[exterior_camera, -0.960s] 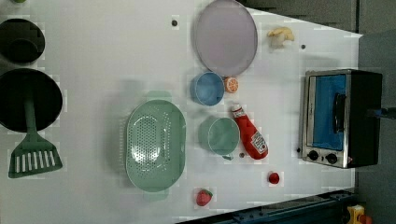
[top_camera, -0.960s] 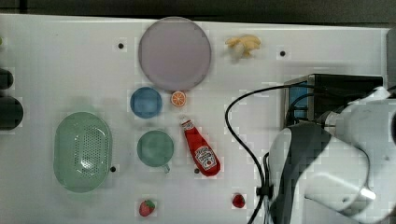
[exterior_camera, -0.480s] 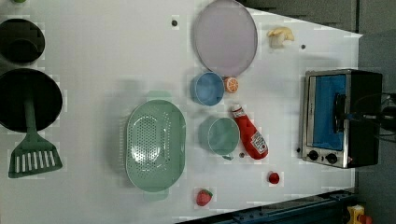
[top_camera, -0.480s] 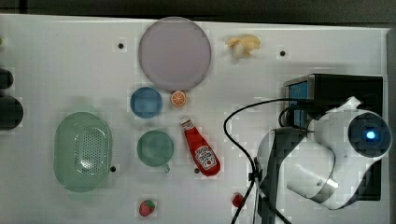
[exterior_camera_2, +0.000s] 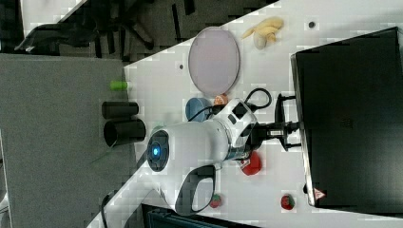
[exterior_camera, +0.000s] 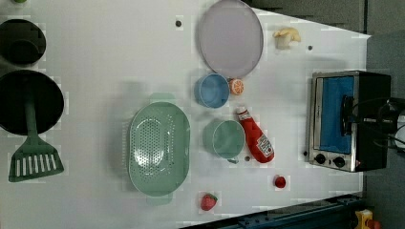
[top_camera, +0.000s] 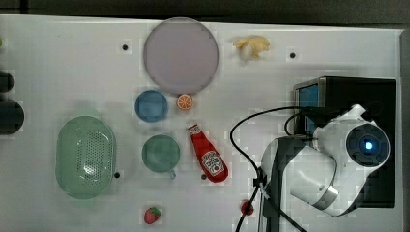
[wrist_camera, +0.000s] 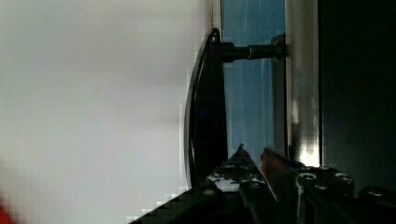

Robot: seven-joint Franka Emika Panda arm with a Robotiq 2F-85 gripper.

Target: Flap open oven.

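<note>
I have the gripper [exterior_camera_2: 288,129] pinched narrow between the handle [wrist_camera: 205,112] and the door of the oven [exterior_camera: 348,121], fingers reaching in from the door side. The oven sits at the left view's right edge of the table [exterior_camera: 110,57], door shut, ketchup bottle [exterior_camera: 255,138] nearby.
</note>
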